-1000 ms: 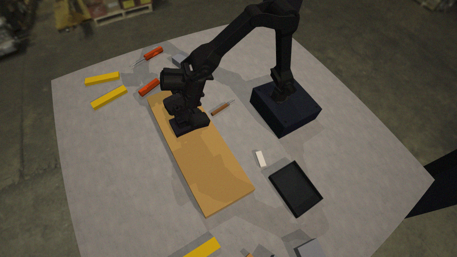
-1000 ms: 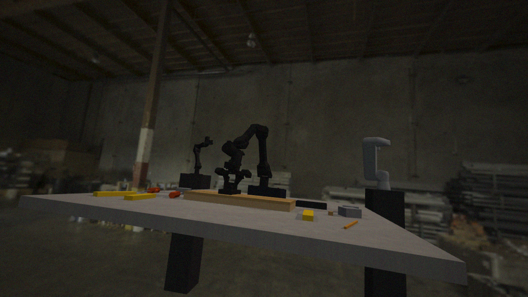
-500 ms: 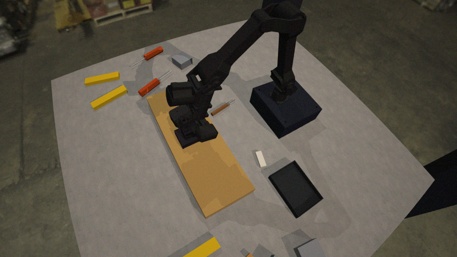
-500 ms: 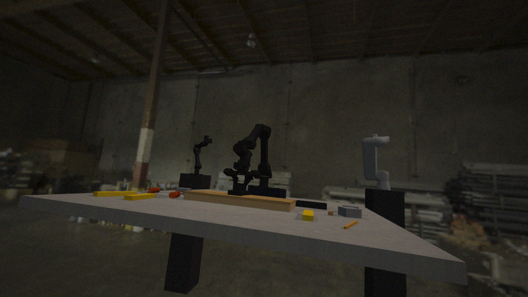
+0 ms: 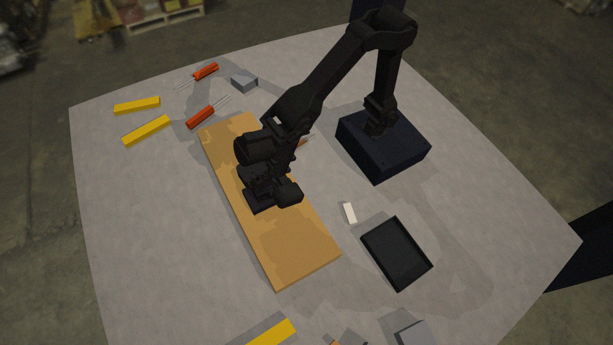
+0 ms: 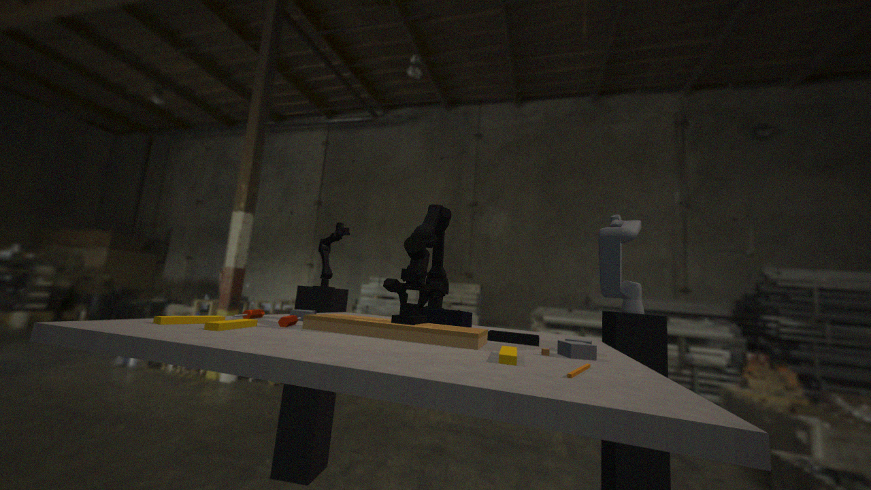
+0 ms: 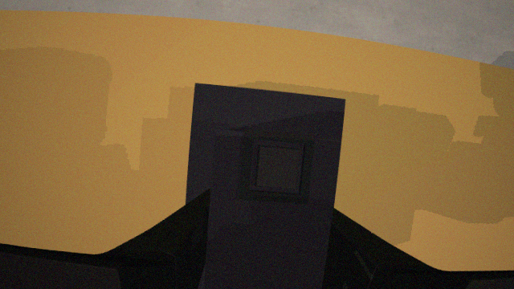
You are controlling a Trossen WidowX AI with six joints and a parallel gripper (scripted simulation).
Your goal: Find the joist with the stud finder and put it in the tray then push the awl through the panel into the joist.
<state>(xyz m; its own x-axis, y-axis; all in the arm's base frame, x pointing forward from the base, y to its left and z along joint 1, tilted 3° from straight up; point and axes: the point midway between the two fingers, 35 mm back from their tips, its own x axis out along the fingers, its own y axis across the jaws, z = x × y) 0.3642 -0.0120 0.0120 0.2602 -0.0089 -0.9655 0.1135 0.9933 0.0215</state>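
Gripping the dark, blocky finder [image 5: 256, 205] [image 7: 267, 116], the gripper [image 5: 265, 192] [image 7: 262, 202] is clamped shut on it.
It sits over the smooth, tan rectangular panel [image 5: 295, 240] [image 6: 389, 329] [image 7: 140, 36]; beyond, the shallow black tray [image 5: 396, 253] has thin, straight walls.

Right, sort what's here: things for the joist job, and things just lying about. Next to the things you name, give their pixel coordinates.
For the job:
- stud finder [image 5: 256, 203] [image 7: 267, 116]
- floor panel [image 5: 295, 240] [image 6: 389, 329] [image 7: 140, 36]
- tray [image 5: 380, 262] [image 6: 513, 338]
- awl, probably the part-hidden brown-handled tool [image 5: 302, 143]

Lying about:
- two red-handled screwdrivers [image 5: 206, 71] [image 5: 200, 117]
- yellow bars [image 5: 146, 131] [image 6: 231, 324]
- white block [image 5: 349, 213]
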